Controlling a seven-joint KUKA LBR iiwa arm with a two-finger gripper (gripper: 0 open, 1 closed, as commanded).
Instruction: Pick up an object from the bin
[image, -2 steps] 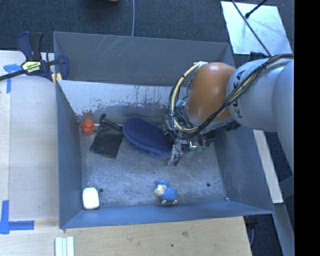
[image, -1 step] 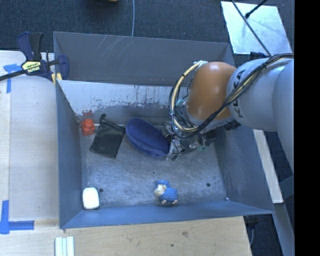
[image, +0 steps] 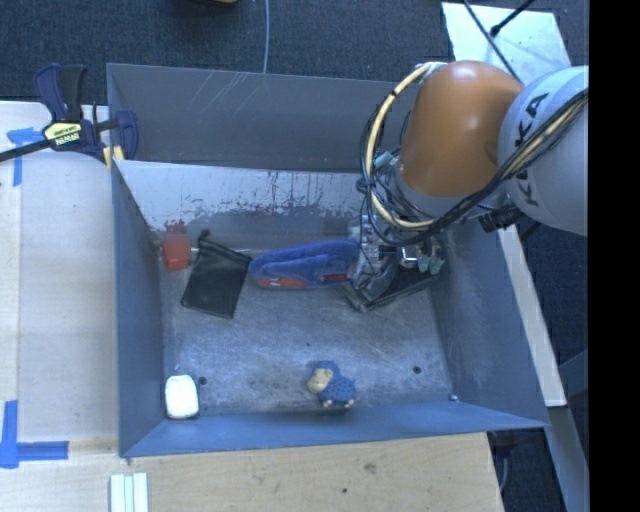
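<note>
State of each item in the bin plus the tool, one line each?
tool: low in bin, at blue thing's right end
blue thing: lying along back
black square: flat, beside orange block
orange block: back left
white block: front left, alone
blue-tan toy: front middle, alone

- One small orange-red block (image: 177, 250)
- One flat black square pad (image: 215, 284)
- One long blue thing with a red part (image: 298, 264)
- One small white block (image: 181, 396)
- One small blue-and-tan lump (image: 331, 385)
</note>
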